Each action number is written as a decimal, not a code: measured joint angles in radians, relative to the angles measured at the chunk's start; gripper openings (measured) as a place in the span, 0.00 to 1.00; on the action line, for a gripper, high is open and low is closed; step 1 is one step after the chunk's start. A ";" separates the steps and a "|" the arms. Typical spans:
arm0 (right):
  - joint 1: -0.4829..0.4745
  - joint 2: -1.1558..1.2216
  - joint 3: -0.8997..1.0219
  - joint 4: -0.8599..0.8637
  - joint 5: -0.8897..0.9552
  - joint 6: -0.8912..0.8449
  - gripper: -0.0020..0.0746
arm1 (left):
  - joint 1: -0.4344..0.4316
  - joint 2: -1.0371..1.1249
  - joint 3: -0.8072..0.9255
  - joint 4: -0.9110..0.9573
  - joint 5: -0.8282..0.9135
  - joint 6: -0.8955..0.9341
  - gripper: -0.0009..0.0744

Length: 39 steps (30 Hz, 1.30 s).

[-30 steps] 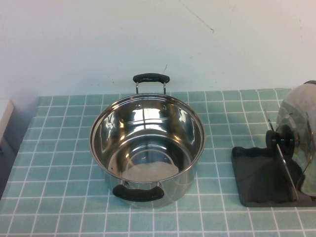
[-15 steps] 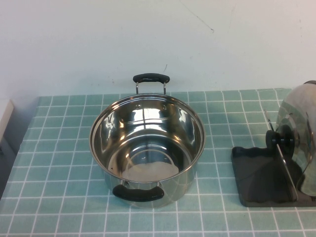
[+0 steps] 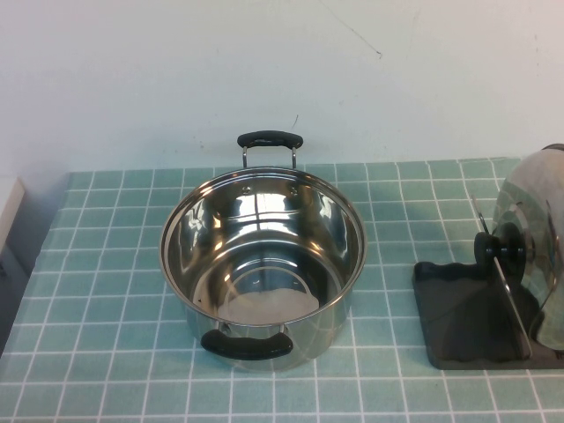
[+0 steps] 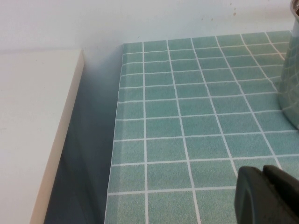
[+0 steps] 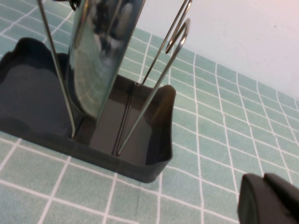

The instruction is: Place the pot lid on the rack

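Nothing has changed since the earlier high views: the pot, lid and rack lie exactly as they did a second ago.

The pot lid [image 3: 529, 256] stands on edge in the rack [image 3: 467, 322] at the right side of the tabletop [image 3: 115, 291], its black knob [image 3: 499, 248] facing left toward the pot. In the right wrist view the lid [image 5: 103, 51] sits upright between the rack's wire prongs [image 5: 154, 84], its lower edge down in the dark tray [image 5: 32, 93].

The tabletop is covered in green tiles with white grout lines, backed by a plain pale wall [image 3: 282, 70]. A white ledge [image 4: 32, 116] runs along the left edge, separated from the tiles by a shadowed gap.

The open steel pot [image 3: 263, 264] stands mid-table, well apart from the rack, one black handle near and one far.

The left end effector [image 4: 268, 193] hangs over bare tiles at the left, near the pot's wall; the right end effector [image 5: 268, 198] hangs just beside the rack. Each shows only dark finger tips lying together, holding nothing.
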 joint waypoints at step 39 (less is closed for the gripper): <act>0.000 0.000 0.000 -0.189 -0.008 0.540 0.02 | 0.000 0.000 0.000 0.000 0.000 -0.010 0.01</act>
